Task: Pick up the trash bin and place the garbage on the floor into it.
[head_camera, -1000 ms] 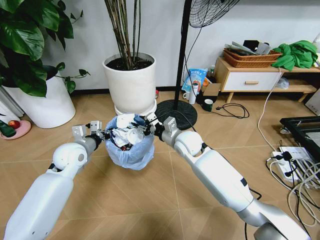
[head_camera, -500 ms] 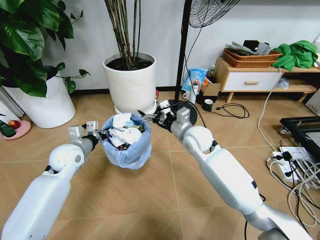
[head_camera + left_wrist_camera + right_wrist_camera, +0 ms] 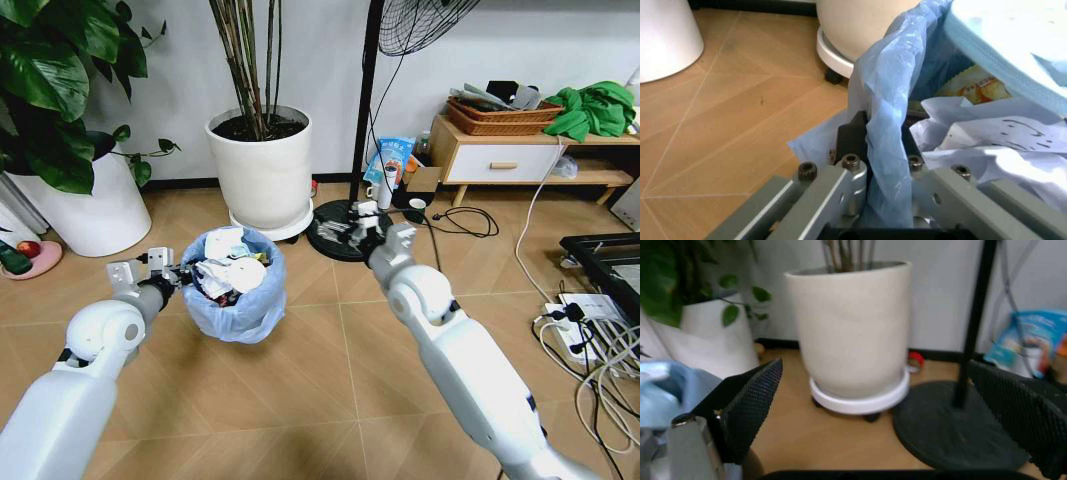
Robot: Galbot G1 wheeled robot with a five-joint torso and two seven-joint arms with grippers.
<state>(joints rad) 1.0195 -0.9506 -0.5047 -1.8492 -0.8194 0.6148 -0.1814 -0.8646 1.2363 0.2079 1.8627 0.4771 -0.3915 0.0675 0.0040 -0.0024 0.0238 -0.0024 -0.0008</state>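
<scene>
The trash bin (image 3: 235,300), a small round bin lined with a light-blue bag, stands left of centre on the chevron floor (image 3: 300,400). White paper wads (image 3: 240,272) and other garbage fill its top. My left gripper (image 3: 185,272) is shut on the bin's near-left rim. In the left wrist view its fingers (image 3: 853,137) pinch the blue bag (image 3: 887,85), with crumpled paper (image 3: 987,145) beside them. My right gripper (image 3: 352,222) hangs open to the right of the bin, over the fan's base. Its black pads (image 3: 750,405) stand wide apart with nothing between them.
A tall white plant pot (image 3: 262,170) on a wheeled saucer stands just behind the bin, with a bigger pot (image 3: 95,205) to the left. The fan's black base (image 3: 345,232) and pole sit beside it. Cables and a power strip (image 3: 575,320) lie at right. A small red item (image 3: 915,360) lies by the wall.
My right gripper has left the bin's rim, swung right over the fan base and opened. The left gripper has carried the bin to the left.
</scene>
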